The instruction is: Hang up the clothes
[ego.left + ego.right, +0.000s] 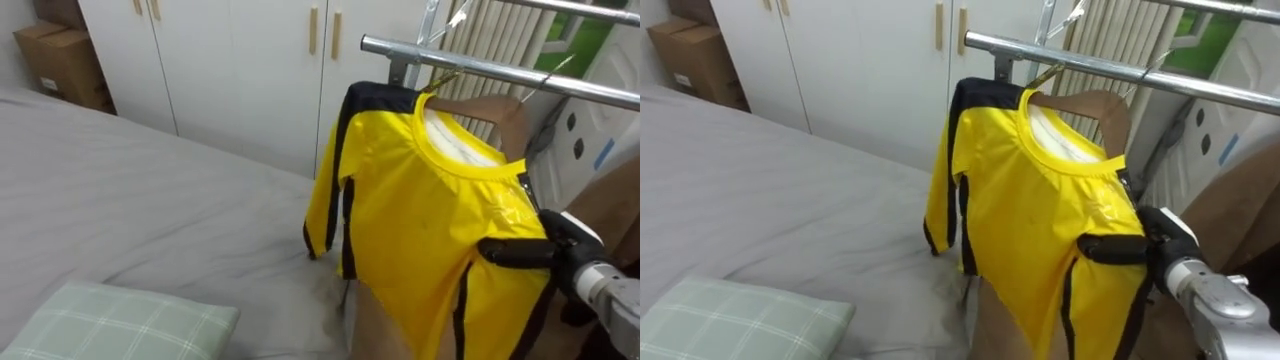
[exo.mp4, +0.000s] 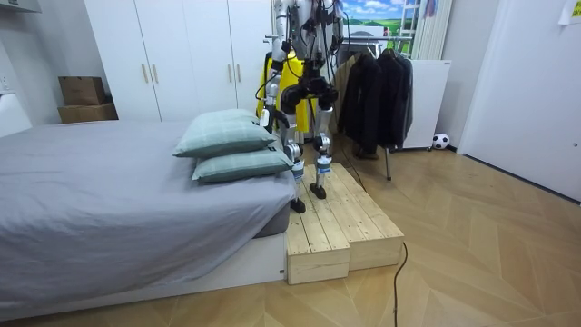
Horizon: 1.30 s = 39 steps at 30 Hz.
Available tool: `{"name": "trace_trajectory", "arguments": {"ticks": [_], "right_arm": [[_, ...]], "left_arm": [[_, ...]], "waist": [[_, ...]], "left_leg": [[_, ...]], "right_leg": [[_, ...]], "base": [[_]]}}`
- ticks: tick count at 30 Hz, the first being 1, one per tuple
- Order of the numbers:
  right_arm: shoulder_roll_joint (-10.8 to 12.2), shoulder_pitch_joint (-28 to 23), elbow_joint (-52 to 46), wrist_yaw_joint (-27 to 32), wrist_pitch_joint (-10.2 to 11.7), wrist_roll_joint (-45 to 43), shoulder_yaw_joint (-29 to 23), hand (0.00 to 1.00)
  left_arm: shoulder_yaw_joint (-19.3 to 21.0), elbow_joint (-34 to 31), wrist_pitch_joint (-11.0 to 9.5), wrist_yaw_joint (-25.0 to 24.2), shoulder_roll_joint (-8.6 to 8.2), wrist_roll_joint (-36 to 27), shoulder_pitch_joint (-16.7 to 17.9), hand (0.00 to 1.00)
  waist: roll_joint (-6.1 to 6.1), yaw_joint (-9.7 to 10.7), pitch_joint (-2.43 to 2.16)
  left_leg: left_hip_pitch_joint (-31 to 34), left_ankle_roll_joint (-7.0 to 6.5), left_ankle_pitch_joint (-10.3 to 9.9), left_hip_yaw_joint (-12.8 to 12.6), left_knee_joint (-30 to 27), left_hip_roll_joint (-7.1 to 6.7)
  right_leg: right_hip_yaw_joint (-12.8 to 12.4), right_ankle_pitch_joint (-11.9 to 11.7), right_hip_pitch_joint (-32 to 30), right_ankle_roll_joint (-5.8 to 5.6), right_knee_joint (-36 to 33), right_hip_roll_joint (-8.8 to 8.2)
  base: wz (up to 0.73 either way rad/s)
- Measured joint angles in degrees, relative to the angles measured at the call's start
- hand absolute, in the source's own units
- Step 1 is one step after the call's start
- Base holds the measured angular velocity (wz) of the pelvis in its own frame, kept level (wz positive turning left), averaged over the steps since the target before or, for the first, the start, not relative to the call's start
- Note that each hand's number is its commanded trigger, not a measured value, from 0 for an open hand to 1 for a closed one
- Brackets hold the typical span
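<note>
The yellow shirt (image 1: 420, 210), trimmed in black along its sleeves and sides, hangs on a wooden hanger (image 1: 492, 104) whose hook sits over the metal rail (image 1: 480, 68), close to the rail's left end. The shirt's front faces the camera, and one long sleeve droops down over the edge of the bed (image 1: 150, 200).

The right hand (image 1: 565, 240) comes in from the lower right and meets the shirt at its right side, below the collar and about level with the chest. Its dark fingers (image 1: 510, 252) lie stretched out leftward across the yellow cloth, touching it. Whether anything closes on the cloth from behind is hidden, so I cannot tell if the hand grips the shirt or merely rests on it.

A pale green checked pillow (image 1: 120, 320) lies at the bed's near corner. White wardrobe doors (image 1: 240, 60) stand behind, with a cardboard box (image 1: 60, 60) beside them.

In the room view the robot stands upright on a low wooden platform (image 2: 336, 227) at the bed's side, facing the rail (dark garments (image 2: 372, 91) hang further along it).
</note>
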State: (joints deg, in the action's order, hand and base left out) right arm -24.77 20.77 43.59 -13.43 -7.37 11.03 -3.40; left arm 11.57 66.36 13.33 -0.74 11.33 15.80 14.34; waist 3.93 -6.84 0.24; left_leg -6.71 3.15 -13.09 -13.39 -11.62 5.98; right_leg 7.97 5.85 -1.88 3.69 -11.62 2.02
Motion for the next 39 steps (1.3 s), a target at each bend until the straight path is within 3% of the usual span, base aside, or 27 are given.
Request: {"name": "trace_trajectory", "arguments": {"ticks": [4,5,15,31,32,33,37,39], "right_arm": [[0.0,0.0,1.5,0.0,0.4,0.0,0.0,1.00],[0.0,0.0,2.4,0.1,0.8,0.0,0.0,1.00],[0.9,0.0,6.4,2.5,1.8,0.2,0.0,1.00],[1.7,0.0,10.2,5.7,2.3,2.2,0.0,1.00],[1.8,0.0,10.2,5.9,2.3,2.2,0.0,0.87],[1.8,-0.1,10.2,6.0,2.3,2.1,0.0,0.64],[2.0,-0.1,10.1,6.5,2.3,2.2,0.0,0.54],[2.0,-0.1,10.1,6.6,2.3,2.2,0.0,0.16]], "left_arm": [[-0.1,-0.1,0.0,0.0,0.29,0.0,-0.1,0.00],[-0.1,-0.1,0.0,0.0,0.42,0.0,-0.1,0.00],[-1.6,-0.1,0.2,0.2,0.97,0.0,-0.2,0.00],[-2.3,-0.1,0.6,0.2,0.93,0.0,-0.4,0.00],[-2.3,-0.1,0.6,0.2,0.93,0.0,-0.4,0.00],[-2.3,-0.1,0.6,0.2,0.94,0.0,-0.4,0.00],[-2.3,-0.1,0.6,0.2,0.93,0.0,-0.4,0.00],[-2.3,-0.1,0.6,0.2,0.94,0.0,-0.4,0.00]], "waist": [[0.22,0.0,0.23],[0.27,0.0,0.51],[0.31,0.1,0.67],[-0.54,0.2,0.21],[-0.54,0.2,0.21],[-0.53,0.2,0.21],[-0.48,0.2,0.18],[-0.46,0.2,0.17]], "left_leg": [[-0.2,0.02,0.0,0.2,0.0,0.09],[-0.6,0.02,0.0,0.3,0.0,0.10],[-1.2,0.02,0.0,1.1,0.0,0.17],[-1.1,0.07,0.0,1.0,0.0,0.28],[-1.1,0.08,0.0,1.0,0.0,0.28],[-1.1,0.08,0.0,1.1,-0.1,0.27],[-1.1,0.09,0.0,1.2,0.0,0.24],[-1.1,0.10,0.0,1.2,0.0,0.24]], "right_leg": [[0.0,0.0,0.6,0.04,0.3,0.08],[0.1,0.0,1.1,0.04,0.8,0.13],[0.5,0.1,2.0,0.01,1.2,0.20],[0.3,0.0,2.0,0.11,1.0,0.43],[0.3,0.0,2.0,0.11,1.0,0.43],[0.3,0.0,2.0,0.11,1.0,0.39],[0.2,0.0,2.0,0.11,0.9,0.36],[0.2,0.0,2.0,0.12,0.9,0.36]], "base": [[0.03],[0.11],[0.03],[0.00],[0.00],[0.00],[0.00],[0.00]]}}
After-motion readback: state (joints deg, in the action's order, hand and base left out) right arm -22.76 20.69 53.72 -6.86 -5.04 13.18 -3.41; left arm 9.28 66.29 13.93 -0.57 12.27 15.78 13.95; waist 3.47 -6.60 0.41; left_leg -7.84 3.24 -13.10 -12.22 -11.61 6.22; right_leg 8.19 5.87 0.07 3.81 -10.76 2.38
